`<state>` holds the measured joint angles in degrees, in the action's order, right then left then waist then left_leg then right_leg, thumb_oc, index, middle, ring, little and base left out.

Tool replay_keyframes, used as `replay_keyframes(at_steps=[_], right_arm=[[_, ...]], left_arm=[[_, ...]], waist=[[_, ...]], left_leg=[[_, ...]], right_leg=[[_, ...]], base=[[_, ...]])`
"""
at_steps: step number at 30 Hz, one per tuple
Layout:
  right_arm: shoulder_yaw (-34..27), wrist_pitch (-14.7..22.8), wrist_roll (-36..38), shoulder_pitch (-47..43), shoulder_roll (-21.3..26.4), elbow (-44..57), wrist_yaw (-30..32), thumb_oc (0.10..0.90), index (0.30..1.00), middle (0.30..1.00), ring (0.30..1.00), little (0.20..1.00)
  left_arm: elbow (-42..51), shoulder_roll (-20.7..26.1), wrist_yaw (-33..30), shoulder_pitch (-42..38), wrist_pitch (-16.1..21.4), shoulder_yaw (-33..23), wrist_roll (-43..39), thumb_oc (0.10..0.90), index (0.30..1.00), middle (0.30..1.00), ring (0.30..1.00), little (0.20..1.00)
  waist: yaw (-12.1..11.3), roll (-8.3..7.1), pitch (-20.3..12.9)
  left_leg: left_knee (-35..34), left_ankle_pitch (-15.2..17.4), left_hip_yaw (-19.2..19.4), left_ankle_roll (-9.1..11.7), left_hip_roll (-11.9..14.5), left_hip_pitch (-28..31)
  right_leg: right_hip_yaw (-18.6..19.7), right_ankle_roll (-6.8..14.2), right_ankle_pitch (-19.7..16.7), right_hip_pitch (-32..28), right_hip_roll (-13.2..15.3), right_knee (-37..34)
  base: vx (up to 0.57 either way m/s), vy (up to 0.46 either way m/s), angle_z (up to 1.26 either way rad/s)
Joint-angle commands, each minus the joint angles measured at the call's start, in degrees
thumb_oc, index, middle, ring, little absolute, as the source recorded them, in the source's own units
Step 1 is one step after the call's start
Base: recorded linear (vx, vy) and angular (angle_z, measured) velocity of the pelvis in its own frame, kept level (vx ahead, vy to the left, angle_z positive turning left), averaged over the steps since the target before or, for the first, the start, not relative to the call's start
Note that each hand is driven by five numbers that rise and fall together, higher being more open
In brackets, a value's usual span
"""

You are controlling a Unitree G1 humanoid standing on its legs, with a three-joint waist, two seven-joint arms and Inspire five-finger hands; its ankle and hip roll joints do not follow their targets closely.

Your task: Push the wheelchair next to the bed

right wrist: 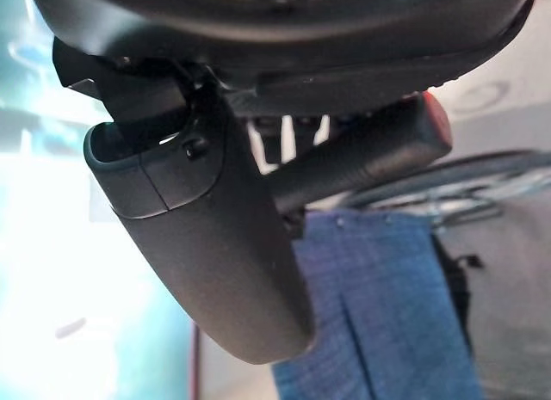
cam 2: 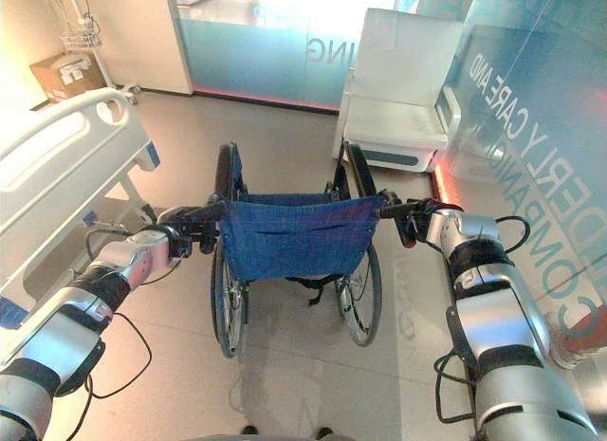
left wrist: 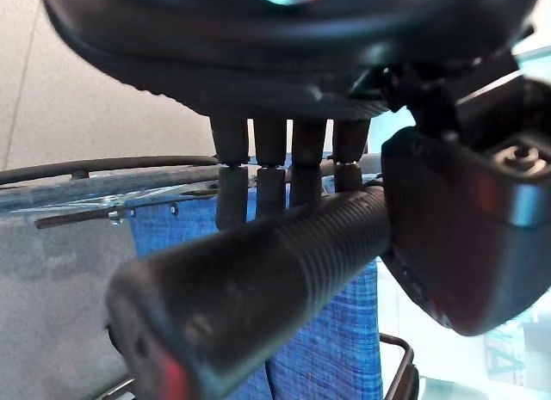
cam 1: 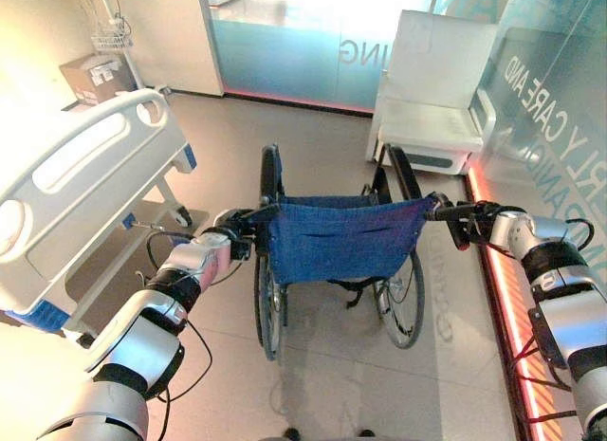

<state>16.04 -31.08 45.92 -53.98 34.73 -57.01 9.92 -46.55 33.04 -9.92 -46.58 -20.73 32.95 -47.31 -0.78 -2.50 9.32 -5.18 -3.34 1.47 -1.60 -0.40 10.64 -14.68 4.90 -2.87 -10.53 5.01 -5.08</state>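
Observation:
The wheelchair (cam 1: pixel 341 237) with a blue fabric back stands in the middle of the floor, its back towards me. My left hand (cam 1: pixel 232 234) is shut on its left push handle (left wrist: pixel 258 262), the fingers (left wrist: pixel 275 159) curled behind the ribbed grip. My right hand (cam 1: pixel 471 223) is open at the right push handle (right wrist: pixel 362 159), with the thumb (right wrist: pixel 215 245) across the front of it. The white hospital bed (cam 1: pixel 76 175) stands to the left, its footboard and side rail near my left arm, a gap of floor between it and the wheelchair.
A white bench seat (cam 1: pixel 432 109) stands ahead on the right against a frosted glass wall (cam 1: pixel 560 128). A red-lit strip (cam 1: pixel 503 299) runs along the floor at that wall's foot. A cardboard box (cam 1: pixel 95 76) sits far left behind the bed.

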Motion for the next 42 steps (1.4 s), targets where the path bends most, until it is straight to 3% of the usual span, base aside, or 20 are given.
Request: replay_keyframes(at_steps=[1,2,6,17,26,31,32,34,35,42], right_arm=[[0.7,5.4,4.0,2.8,-6.0,2.0,-0.5,0.800,0.900,0.900,0.900,0.900],[1.1,7.7,2.0,3.2,-5.9,3.4,-1.7,0.800,0.900,0.900,0.900,0.900],[3.1,7.8,-1.7,4.2,-4.7,8.1,-6.6,0.800,0.900,0.900,0.900,0.900],[10.1,1.0,-15.6,0.8,0.4,2.1,-27.9,0.800,0.900,0.900,0.900,0.900],[13.5,-2.3,-19.9,-4.0,-0.2,-2.0,-34.4,0.800,0.900,0.900,0.900,0.900],[14.5,-1.4,-18.8,-5.0,-1.2,-2.2,-36.3,0.800,0.900,0.900,0.900,0.900],[14.5,-0.2,-17.8,-5.0,-1.5,-1.7,-35.9,0.762,0.844,0.844,0.844,0.844],[14.2,1.4,-14.1,-5.0,-2.0,-0.7,-34.9,0.460,0.389,0.389,0.389,0.389],[13.7,3.4,-11.6,-4.7,-2.4,0.4,-33.5,0.414,0.321,0.321,0.321,0.321],[9.8,9.7,-2.9,-0.7,-4.1,10.0,-26.4,0.400,0.300,0.300,0.300,0.300]], left_arm=[[4.9,-0.5,1.0,-4.2,8.7,-8.6,-6.5,0.400,0.300,0.300,0.300,0.300],[5.5,-0.4,0.5,-3.9,8.6,-8.7,-6.7,0.400,0.300,0.300,0.300,0.300],[6.9,-0.1,-0.1,-3.1,8.2,-9.2,-6.2,0.400,0.300,0.300,0.300,0.300],[5.0,0.8,1.2,-5.0,7.5,-8.8,-5.6,0.400,0.300,0.300,0.300,0.300],[2.7,-0.4,1.6,-6.7,7.8,-7.8,-5.3,0.400,0.300,0.300,0.300,0.300],[2.5,-1.2,1.2,-7.1,7.7,-7.3,-4.8,0.400,0.300,0.300,0.300,0.300],[2.6,-1.5,1.1,-7.0,7.7,-7.3,-4.7,0.400,0.300,0.300,0.300,0.300],[2.6,-1.5,1.0,-6.9,7.7,-7.3,-4.7,0.400,0.300,0.300,0.300,0.300],[2.8,-1.6,1.0,-6.7,7.6,-7.3,-4.5,0.400,0.300,0.300,0.300,0.300],[4.4,-1.6,0.4,-4.3,7.6,-8.4,-3.7,0.400,0.300,0.300,0.300,0.300]], waist=[[-3.2,3.00,-5.9],[-3.2,3.05,-5.9],[-3.0,2.95,-5.8],[-3.1,1.69,-6.0],[-3.5,1.28,-6.1],[-3.7,1.19,-6.0],[-3.8,1.21,-5.9],[-3.8,1.28,-5.9],[-3.8,1.34,-5.9],[-3.4,1.83,-5.9]], left_leg=[[0.5,4.2,3.1,0.9,-3.5,0.0],[0.5,4.2,3.1,1.0,-3.5,0.0],[0.6,4.1,3.0,1.0,-3.6,-0.2],[0.2,3.5,2.9,1.5,-3.4,-0.2],[0.2,3.3,2.6,1.7,-3.3,-0.1],[0.2,3.2,2.4,1.8,-3.3,0.0],[0.2,3.2,2.3,1.8,-3.4,0.0],[0.2,3.2,2.3,1.8,-3.4,0.0],[0.2,3.2,2.2,1.8,-3.4,0.1],[0.2,3.3,2.2,1.8,-3.4,0.1]], right_leg=[[-0.4,-0.4,2.2,0.0,0.0,2.8],[-0.3,-0.3,2.1,0.0,-0.1,2.6],[-0.1,-0.3,2.0,0.1,-0.1,2.3],[-0.5,-0.2,1.5,-0.5,-0.4,1.1],[-0.6,-0.4,1.5,-0.7,-0.6,1.1],[-0.7,-0.5,1.5,-0.9,-0.6,1.0],[-0.7,-0.5,1.5,-0.9,-0.7,0.9],[-0.7,-0.5,1.5,-1.0,-0.7,0.9],[-0.7,-0.5,1.5,-1.0,-0.7,0.9],[-0.5,-0.4,1.5,-1.1,-0.7,0.6]], base=[[-0.03,0.008,0.00],[0.00,0.000,0.00],[-0.02,0.000,0.00],[-0.01,-0.006,0.03],[0.00,0.000,0.00],[0.00,0.000,0.00],[0.00,0.000,0.00],[0.00,0.000,0.00],[0.00,0.000,0.00],[0.00,0.002,0.01]])
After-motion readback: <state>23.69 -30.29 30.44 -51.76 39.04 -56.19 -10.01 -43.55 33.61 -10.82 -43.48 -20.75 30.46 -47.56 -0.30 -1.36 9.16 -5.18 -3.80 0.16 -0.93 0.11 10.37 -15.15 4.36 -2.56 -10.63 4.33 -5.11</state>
